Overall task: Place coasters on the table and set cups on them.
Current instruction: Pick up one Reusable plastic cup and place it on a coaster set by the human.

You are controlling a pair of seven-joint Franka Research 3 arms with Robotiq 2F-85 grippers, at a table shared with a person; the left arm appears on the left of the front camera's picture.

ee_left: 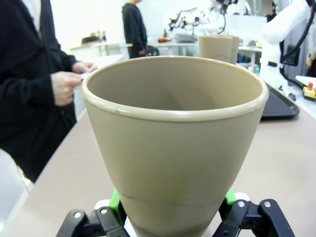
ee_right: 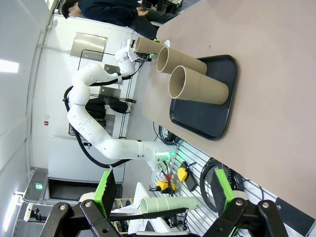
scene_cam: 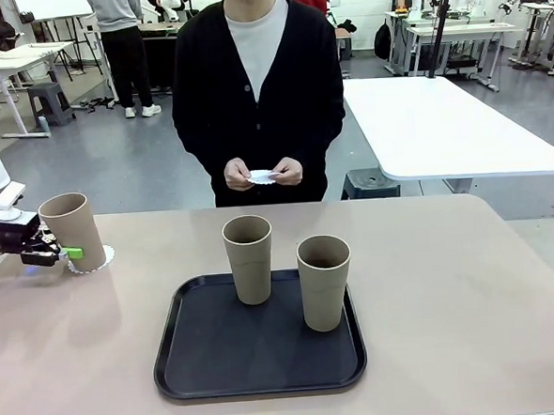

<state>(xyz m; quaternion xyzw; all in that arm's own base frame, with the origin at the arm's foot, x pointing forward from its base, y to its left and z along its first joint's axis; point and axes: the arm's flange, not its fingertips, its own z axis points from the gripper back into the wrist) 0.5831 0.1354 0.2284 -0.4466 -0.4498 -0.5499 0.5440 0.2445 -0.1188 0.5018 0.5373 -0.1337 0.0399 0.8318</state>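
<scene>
At the table's (scene_cam: 451, 291) far left, a tan cup (scene_cam: 74, 229) leans slightly with its base on a white scalloped coaster (scene_cam: 101, 258). My left gripper (scene_cam: 61, 251) is shut on this cup low down. The left wrist view shows its green pads (ee_left: 116, 200) pressed against both sides of the cup (ee_left: 173, 138). Two more cups (scene_cam: 249, 258) (scene_cam: 324, 282) stand upright on the black tray (scene_cam: 221, 361). The person holds another coaster (scene_cam: 263, 177) in both hands. My right gripper (ee_right: 165, 197) is open and holds nothing, well off from the tray's cups (ee_right: 197, 89).
The black tray (ee_right: 217, 113) sits mid-table toward the near edge. The person (scene_cam: 255, 86) stands at the far side, hands above the table edge. Bare tabletop lies to the tray's right and between the tray and the left cup.
</scene>
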